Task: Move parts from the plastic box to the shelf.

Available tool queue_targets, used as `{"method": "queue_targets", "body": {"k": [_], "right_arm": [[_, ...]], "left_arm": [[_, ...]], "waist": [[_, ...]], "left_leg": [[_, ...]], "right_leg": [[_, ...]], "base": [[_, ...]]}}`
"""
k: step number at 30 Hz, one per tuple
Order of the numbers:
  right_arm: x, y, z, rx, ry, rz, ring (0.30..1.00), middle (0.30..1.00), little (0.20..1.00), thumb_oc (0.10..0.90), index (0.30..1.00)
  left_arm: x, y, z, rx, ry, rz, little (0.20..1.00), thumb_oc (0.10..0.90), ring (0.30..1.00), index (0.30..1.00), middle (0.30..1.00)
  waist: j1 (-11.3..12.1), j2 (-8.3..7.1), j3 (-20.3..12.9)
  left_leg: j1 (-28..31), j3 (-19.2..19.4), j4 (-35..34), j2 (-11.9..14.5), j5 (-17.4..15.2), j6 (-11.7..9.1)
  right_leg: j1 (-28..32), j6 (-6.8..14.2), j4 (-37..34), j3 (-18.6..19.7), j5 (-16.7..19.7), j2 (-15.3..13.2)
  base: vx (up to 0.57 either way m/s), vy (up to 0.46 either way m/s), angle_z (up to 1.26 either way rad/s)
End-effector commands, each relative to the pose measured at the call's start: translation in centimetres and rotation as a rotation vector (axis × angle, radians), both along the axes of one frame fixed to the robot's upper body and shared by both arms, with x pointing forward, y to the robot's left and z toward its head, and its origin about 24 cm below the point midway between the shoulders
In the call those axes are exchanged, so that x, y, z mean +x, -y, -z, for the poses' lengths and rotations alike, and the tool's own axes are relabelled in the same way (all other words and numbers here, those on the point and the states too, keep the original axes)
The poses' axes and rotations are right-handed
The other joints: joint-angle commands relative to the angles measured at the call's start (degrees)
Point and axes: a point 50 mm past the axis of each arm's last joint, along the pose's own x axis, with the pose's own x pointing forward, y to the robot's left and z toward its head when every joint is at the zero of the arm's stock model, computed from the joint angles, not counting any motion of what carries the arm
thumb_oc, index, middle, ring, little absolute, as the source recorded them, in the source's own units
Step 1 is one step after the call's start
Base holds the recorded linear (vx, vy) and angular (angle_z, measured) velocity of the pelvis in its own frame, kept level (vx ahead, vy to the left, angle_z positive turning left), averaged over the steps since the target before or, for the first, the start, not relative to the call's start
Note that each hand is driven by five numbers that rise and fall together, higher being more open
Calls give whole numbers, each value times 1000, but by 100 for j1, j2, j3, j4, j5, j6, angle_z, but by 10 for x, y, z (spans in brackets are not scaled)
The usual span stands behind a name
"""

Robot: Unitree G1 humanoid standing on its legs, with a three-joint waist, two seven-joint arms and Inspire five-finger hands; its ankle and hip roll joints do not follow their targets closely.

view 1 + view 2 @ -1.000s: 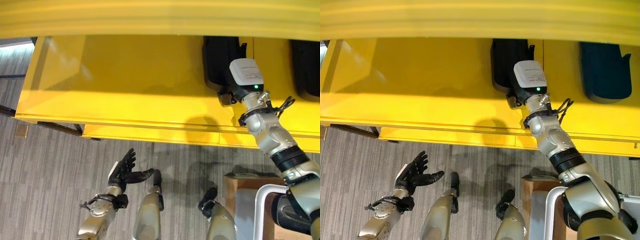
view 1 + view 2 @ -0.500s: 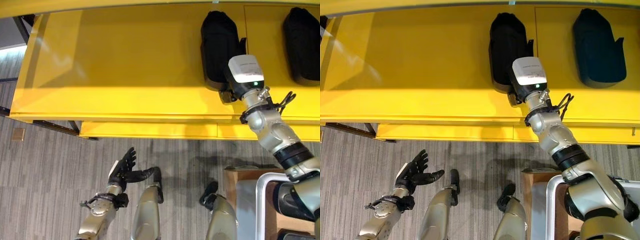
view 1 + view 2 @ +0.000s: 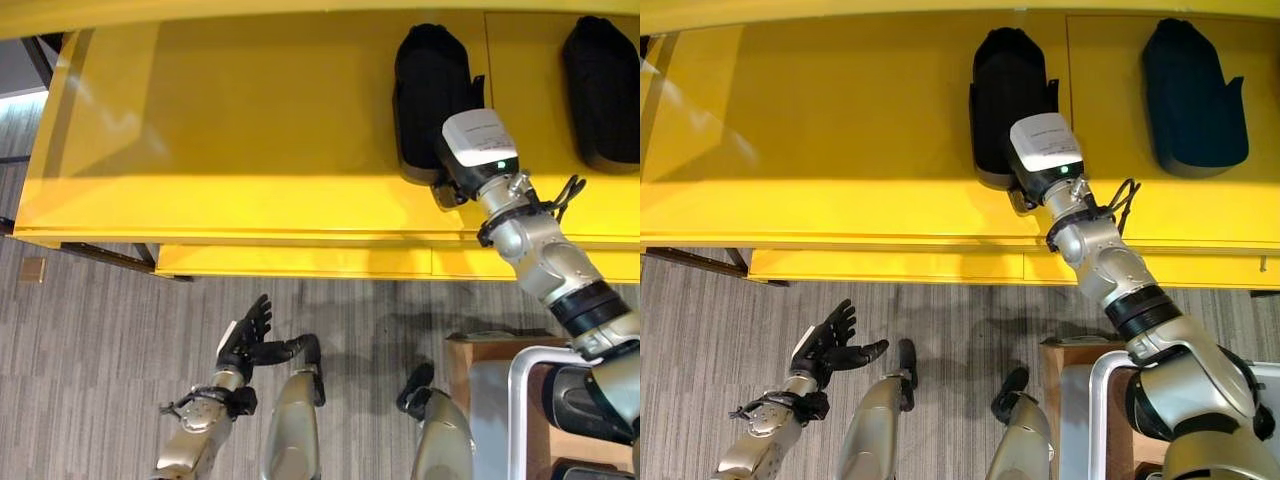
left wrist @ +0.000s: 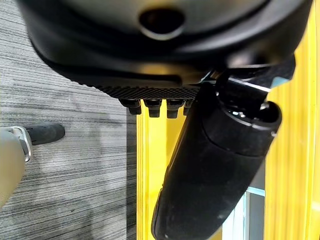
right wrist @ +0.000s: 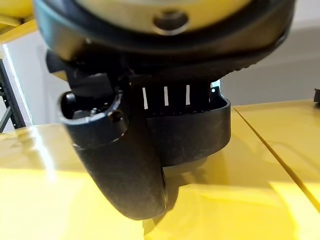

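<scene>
A black moulded part lies on the yellow shelf, right of its middle. My right hand is shut on that part's near end; in the right wrist view its thumb presses the part's rim and its fingers lie over the top. In the eye views the white-topped wrist unit hides the hand. A second black part rests on the shelf further right. My left hand hangs open low over the floor at the lower left, holding nothing.
The rim of a grey plastic box stands at the lower right beside a wooden crate. An upper yellow shelf edge runs across the top. The shelf's left half is bare yellow surface.
The upper shelf edge covers less of the view, so more of the shelf shows. My right arm has edged a little to the left with the black part. The left hand has not moved.
</scene>
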Motion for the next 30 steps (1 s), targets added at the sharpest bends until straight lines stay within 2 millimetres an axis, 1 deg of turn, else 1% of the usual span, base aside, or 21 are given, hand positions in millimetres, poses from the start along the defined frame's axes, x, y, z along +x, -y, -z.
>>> {"method": "queue_targets", "body": {"k": [1, 4, 5, 6, 10, 11, 12, 14, 15, 17, 18, 19, 20, 21, 22, 23, 24, 26, 28, 30], "right_arm": [[-3, -24, -42, -22, 145, -114, 300, 300, 300, 400, 300], [-3, -24, -42, -22, 145, -114, 300, 300, 300, 400, 300], [-3, -22, -40, -12, 137, -105, 322, 322, 322, 416, 322], [-1, -15, -38, 29, 119, -83, 1000, 1000, 1000, 900, 1000], [-4, -11, -45, 57, 119, -80, 1000, 1000, 1000, 900, 1000], [-5, -11, -48, 54, 126, -83, 1000, 1000, 1000, 900, 1000], [-7, -12, -52, 46, 139, -92, 1000, 1000, 1000, 900, 1000], [-7, -11, -54, 44, 143, -90, 1000, 1000, 1000, 900, 1000], [-11, -11, -60, 18, 157, -100, 1000, 1000, 1000, 900, 1000], [-11, -11, -61, 17, 157, -99, 1000, 1000, 1000, 900, 1000], [-14, -9, -65, 1, 173, -97, 1000, 1000, 1000, 900, 1000], [-14, -8, -65, 0, 174, -96, 1000, 1000, 1000, 900, 1000], [-17, -7, -69, -6, 180, -104, 1000, 1000, 1000, 900, 1000], [-17, -7, -68, -6, 178, -104, 1000, 1000, 1000, 900, 1000], [-19, -8, -71, -10, 191, -107, 1000, 1000, 1000, 900, 1000], [-21, -7, -73, -15, 201, -112, 1000, 1000, 1000, 900, 1000], [-23, -8, -75, -22, 207, -119, 1000, 1000, 1000, 900, 1000], [-34, -12, -84, -28, 246, -165, 1000, 1000, 1000, 900, 1000], [-34, -12, -84, -28, 246, -165, 1000, 1000, 1000, 900, 1000], [-41, -16, -88, -41, 259, -199, 1000, 1000, 1000, 900, 1000]], "left_arm": [[2, -6, -28, -12, 153, 1, 1000, 900, 1000, 1000, 1000], [2, -6, -28, -12, 153, 1, 1000, 900, 1000, 1000, 1000], [2, -6, -28, -11, 153, 1, 1000, 900, 1000, 1000, 1000], [1, -7, -28, -11, 152, -3, 1000, 900, 1000, 1000, 1000], [1, -9, -28, -1, 151, -13, 1000, 900, 1000, 1000, 1000], [1, -9, -29, 0, 156, -13, 1000, 900, 1000, 1000, 1000], [1, -10, -30, -1, 159, -18, 1000, 900, 1000, 1000, 1000], [1, -11, -31, 1, 161, -23, 1000, 900, 1000, 1000, 1000], [0, -13, -32, 3, 166, -32, 1000, 900, 1000, 1000, 1000], [0, -13, -32, 3, 166, -32, 1000, 900, 1000, 1000, 1000], [0, -15, -33, 4, 168, -40, 1000, 900, 1000, 1000, 1000], [0, -14, -33, 4, 170, -39, 1000, 900, 1000, 1000, 1000], [0, -15, -33, 5, 169, -41, 1000, 900, 1000, 1000, 1000], [0, -15, -33, 6, 168, -42, 1000, 900, 1000, 1000, 1000], [0, -15, -33, 5, 168, -44, 1000, 900, 1000, 1000, 1000], [0, -15, -34, 5, 174, -44, 1000, 900, 1000, 1000, 1000], [0, -16, -34, 9, 174, -45, 1000, 900, 1000, 1000, 1000], [0, -18, -37, 9, 185, -58, 1000, 900, 1000, 1000, 1000], [0, -18, -37, 9, 185, -58, 1000, 900, 1000, 1000, 1000], [0, -20, -37, 12, 188, -67, 1000, 900, 1000, 1000, 1000]], "waist": [[68, -130, -207], [68, -130, -207], [68, -134, -203], [58, -155, -185], [20, -214, -176], [14, -232, -156], [-3, -237, -176], [-8, -249, -175], [-27, -284, -168], [-27, -280, -165], [-52, -300, -158], [-47, -306, -134], [-66, -321, -130], [-67, -315, -153], [-72, -320, -149], [-84, -334, -134], [-91, -339, -136], [-122, -369, -148], [-121, -369, -148], [-139, -383, -158]], "left_leg": [[207, -378, 306, 335, -660, -357], [207, -377, 306, 335, -660, -357], [198, -382, 314, 334, -662, -356], [183, -372, 311, 343, -658, -358], [179, -350, 294, 356, -656, -362], [123, -294, 270, 342, -521, -308], [177, -339, 274, 354, -641, -359], [184, -332, 264, 359, -644, -360], [178, -324, 267, 376, -645, -362], [178, -322, 268, 376, -645, -362], [177, -318, 270, 379, -648, -360], [126, -267, 264, 366, -531, -308], [127, -258, 266, 373, -535, -310], [179, -309, 272, 385, -653, -361], [191, -303, 263, 388, -657, -361], [142, -250, 241, 375, -532, -310], [144, -247, 244, 379, -531, -311], [167, -230, 256, 402, -544, -317], [167, -229, 256, 402, -544, -317], [180, -227, 264, 410, -549, -319]], "right_leg": [[311, 492, -222, 185, 352, -208], [311, 492, -222, 186, 353, -208], [307, 495, -228, 184, 359, -207], [301, 501, -221, 175, 358, -195], [274, 493, -241, 192, 362, -173], [235, 413, -298, 127, 480, -191], [255, 490, -264, 205, 387, -160], [248, 488, -271, 214, 392, -148], [236, 490, -275, 213, 398, -143], [233, 490, -273, 216, 398, -144], [224, 488, -267, 225, 403, -139], [191, 412, -304, 162, 503, -167], [187, 409, -302, 166, 504, -166], [218, 486, -262, 231, 403, -140], [219, 487, -260, 233, 403, -139], [183, 409, -307, 168, 511, -164], [185, 409, -308, 169, 516, -164], [168, 416, -305, 200, 530, -155], [168, 416, -305, 201, 530, -155], [173, 416, -301, 213, 517, -143]], "base": [[0, 0, 0], [0, 0, 0], [0, 0, 0], [30, -19, 0], [-5, -3, 0], [0, 0, 0], [0, 0, 0], [42, -7, -1], [0, 0, 0], [0, 0, 0], [-71, 13, -1], [-68, 12, -1], [0, 0, 0], [78, -12, -2], [0, 0, 0], [-67, 9, -3], [-66, 8, -3], [5, -5, -2], [0, -2, -2], [2, -6, -3]]}}
